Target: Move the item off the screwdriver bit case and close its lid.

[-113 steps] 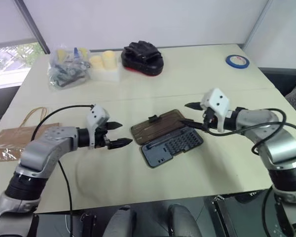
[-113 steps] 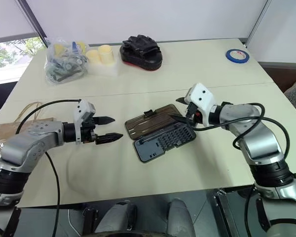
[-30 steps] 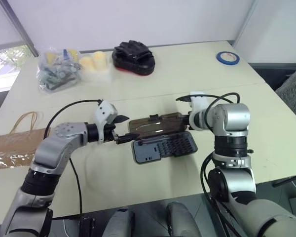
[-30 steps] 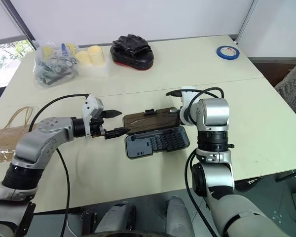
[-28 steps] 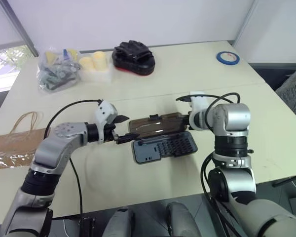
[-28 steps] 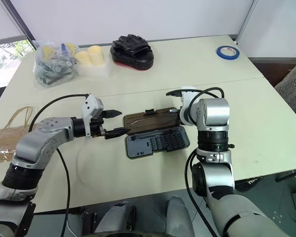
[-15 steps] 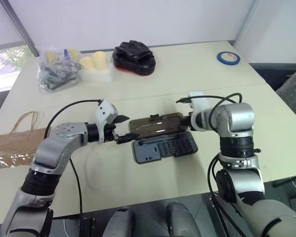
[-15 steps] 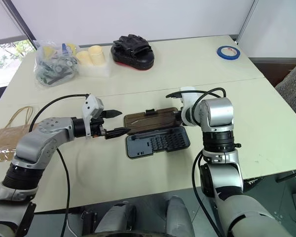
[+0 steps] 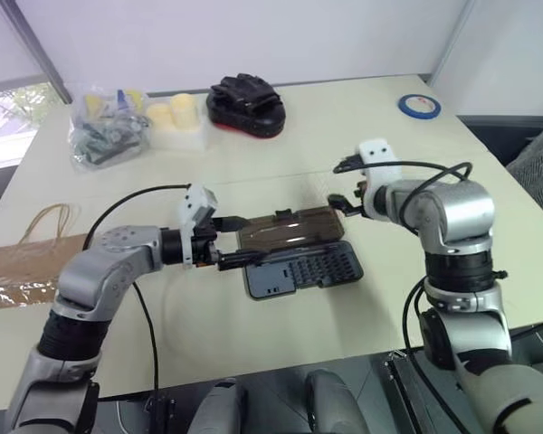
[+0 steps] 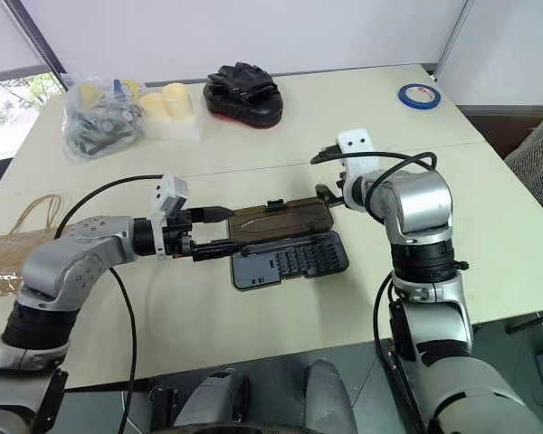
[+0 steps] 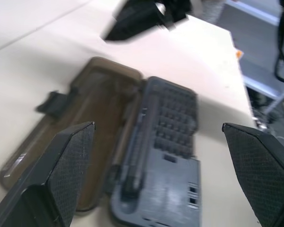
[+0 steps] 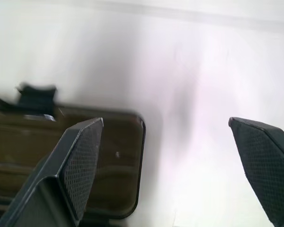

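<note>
The screwdriver bit case [image 9: 303,269] is lying open near the middle of the table [image 9: 281,339], its dark grey tray facing up with rows of small bits showing. The lid [image 9: 285,230] is lying flat on the table on the far side of the tray, smoky brown and translucent, with its small dark latch tab [image 10: 273,207] sticking out from its far edge. The item, a brown paper bag [image 9: 18,267], is resting flat at the table's left edge, well apart from the case, its loop handles pointing away from the robot. The left gripper [image 9: 231,240] is reaching in from the left at the left end of the case, its two black fingers spread wide apart and holding nothing; whether the fingertips are touching the lid cannot be told. In the left wrist view the open case is sitting between the two spread fingers [image 11: 66,165]. The right gripper [image 10: 324,174] is hovering above the right end of the lid, its fingers standing wide apart and gripping nothing. At the far side of the table a clear plastic bag of parts [image 9: 109,136], yellow cups [image 9: 174,113], a black pad with a red edge [image 9: 246,104] and a roll of blue tape [image 9: 419,106] are sitting undisturbed.
</note>
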